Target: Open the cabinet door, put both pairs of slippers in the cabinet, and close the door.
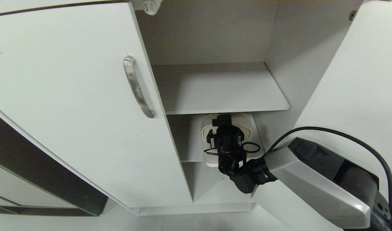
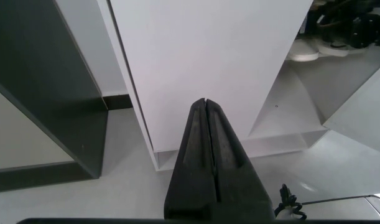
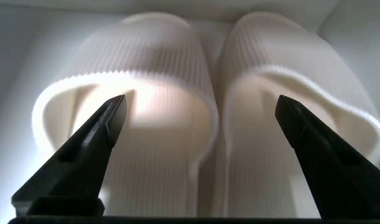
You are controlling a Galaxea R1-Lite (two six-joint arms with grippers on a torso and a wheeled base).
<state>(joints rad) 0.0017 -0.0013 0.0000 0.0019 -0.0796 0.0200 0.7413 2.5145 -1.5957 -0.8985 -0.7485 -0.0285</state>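
Observation:
A pair of white ribbed slippers (image 3: 196, 112) lies side by side on the cabinet's lower shelf (image 1: 191, 144), partly hidden in the head view by my right gripper (image 1: 222, 123). That gripper (image 3: 202, 115) is open just in front of the slippers, one fingertip (image 3: 112, 112) over the left slipper's opening and the other over the right slipper, holding nothing. My left gripper (image 2: 205, 109) is shut and empty, low in front of the closed left door (image 2: 202, 56). The right cabinet door (image 1: 359, 86) stands wide open.
The closed left door (image 1: 64, 96) carries a metal handle (image 1: 137, 86). The upper shelf (image 1: 221, 88) holds nothing. A dark panel (image 2: 46, 93) stands left of the cabinet. Pale floor (image 1: 196, 221) lies in front.

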